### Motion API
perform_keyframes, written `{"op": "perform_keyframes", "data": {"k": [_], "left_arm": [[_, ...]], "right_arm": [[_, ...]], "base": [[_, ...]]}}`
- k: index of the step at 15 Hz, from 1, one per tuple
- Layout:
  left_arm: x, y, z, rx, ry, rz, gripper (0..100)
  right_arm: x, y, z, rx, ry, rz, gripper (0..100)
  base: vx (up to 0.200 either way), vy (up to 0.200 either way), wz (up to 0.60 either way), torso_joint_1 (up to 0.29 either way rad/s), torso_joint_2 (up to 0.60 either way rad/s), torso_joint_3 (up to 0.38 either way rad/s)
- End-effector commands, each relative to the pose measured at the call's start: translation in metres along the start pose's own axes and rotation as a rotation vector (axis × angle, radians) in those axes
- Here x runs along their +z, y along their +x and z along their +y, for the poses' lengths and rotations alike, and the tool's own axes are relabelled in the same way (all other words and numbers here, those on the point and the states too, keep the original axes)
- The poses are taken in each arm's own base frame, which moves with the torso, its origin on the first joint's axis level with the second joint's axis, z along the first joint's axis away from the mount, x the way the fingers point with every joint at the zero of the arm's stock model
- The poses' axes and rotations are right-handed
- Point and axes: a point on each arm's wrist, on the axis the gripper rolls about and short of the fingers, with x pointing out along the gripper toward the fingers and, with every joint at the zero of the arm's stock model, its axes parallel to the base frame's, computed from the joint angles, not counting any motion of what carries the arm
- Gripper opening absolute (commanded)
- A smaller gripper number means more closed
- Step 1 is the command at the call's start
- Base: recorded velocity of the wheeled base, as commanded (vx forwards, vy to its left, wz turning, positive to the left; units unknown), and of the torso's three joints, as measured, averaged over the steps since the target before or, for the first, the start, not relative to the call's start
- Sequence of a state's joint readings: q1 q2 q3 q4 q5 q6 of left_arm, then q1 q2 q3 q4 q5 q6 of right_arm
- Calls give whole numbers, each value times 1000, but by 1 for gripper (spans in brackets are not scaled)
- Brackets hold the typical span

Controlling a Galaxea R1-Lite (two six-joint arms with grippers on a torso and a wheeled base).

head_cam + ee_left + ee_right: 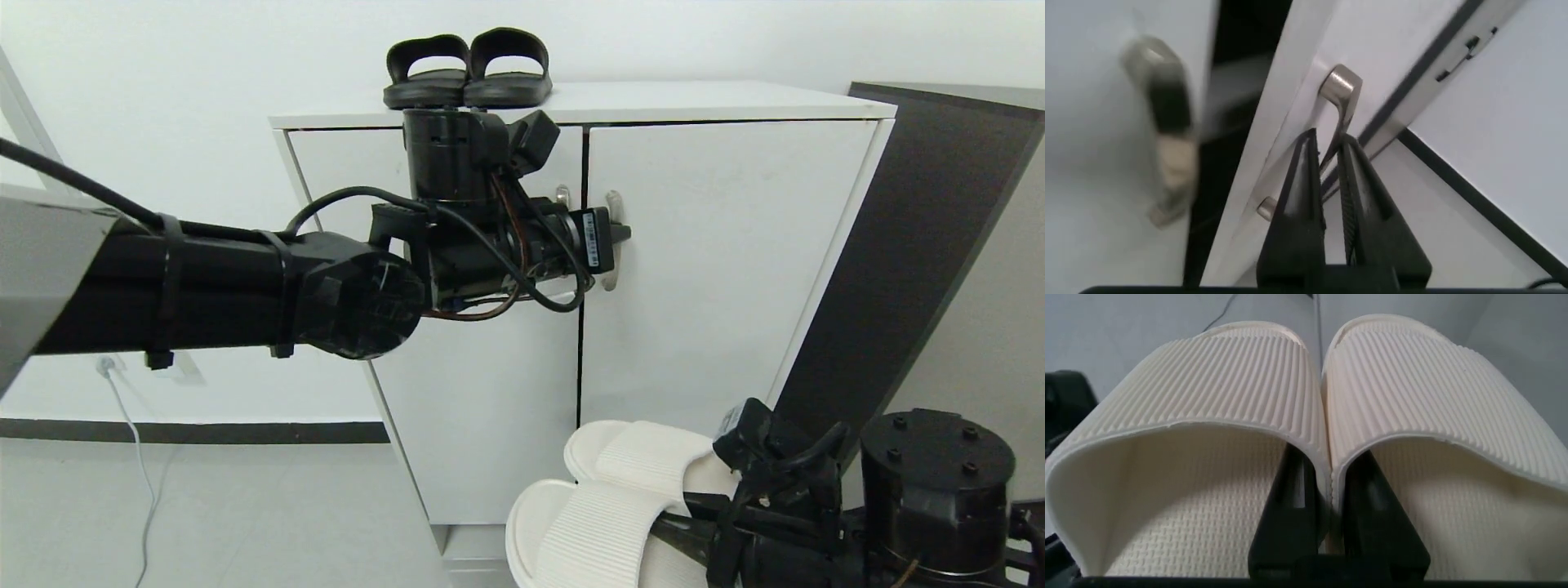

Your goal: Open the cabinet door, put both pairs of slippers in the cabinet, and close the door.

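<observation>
— Where was the left pincer (1328, 140)?

— At the front of the cabinet (718, 269), clamped on the metal handle (1341, 86) of the right door (735, 204). The handle's thin bar ran between the two fingers, which were pressed close together on it.

— And just beside that pincer?

— The left door's handle (1167, 139), with a dark gap between the two doors.

— Where were the black slippers (468, 72)?

— Side by side on top of the cabinet, above and to the left of the left pincer.

— What about the right pincer (1327, 506)?

— Low in front of the cabinet, well below the left one, shut on the white slippers (1208, 384). One finger (1290, 498) sat inside each slipper, under its ribbed strap, pinching the two touching inner sides together. The toes pointed away from that pincer, towards the bottom of the left door.
</observation>
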State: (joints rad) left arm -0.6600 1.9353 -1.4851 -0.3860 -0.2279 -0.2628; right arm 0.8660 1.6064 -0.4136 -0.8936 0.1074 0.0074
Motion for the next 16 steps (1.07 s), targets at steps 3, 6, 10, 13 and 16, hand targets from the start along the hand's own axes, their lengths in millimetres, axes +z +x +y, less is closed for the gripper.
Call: {"op": "perform_keyframes", "data": {"k": [3, 6, 10, 13, 16], "left_arm": [[-3, -32, -26, -50, 5, -1, 0], [-8, -53, -38, -68, -7, 19, 0], [-10, -87, -42, -66, -7, 4, 0], [-7, -89, -21, -19, -65, -45, 0], [-11, -74, 1, -15, -76, -27, 0]], "right_arm": [[-6, -12, 5, 85, -39, 8, 0], [-10, -19, 8, 112, -79, 13, 0], [-13, -20, 15, 140, -89, 25, 0], [-15, -21, 18, 155, -93, 33, 0], [-17, -21, 19, 161, -95, 41, 0]], "base": [[0, 0, 0, 0, 0, 0], [0, 0, 0, 0, 0, 0], [0, 0, 0, 0, 0, 0], [0, 0, 0, 0, 0, 0], [0, 0, 0, 0, 0, 0]]}}
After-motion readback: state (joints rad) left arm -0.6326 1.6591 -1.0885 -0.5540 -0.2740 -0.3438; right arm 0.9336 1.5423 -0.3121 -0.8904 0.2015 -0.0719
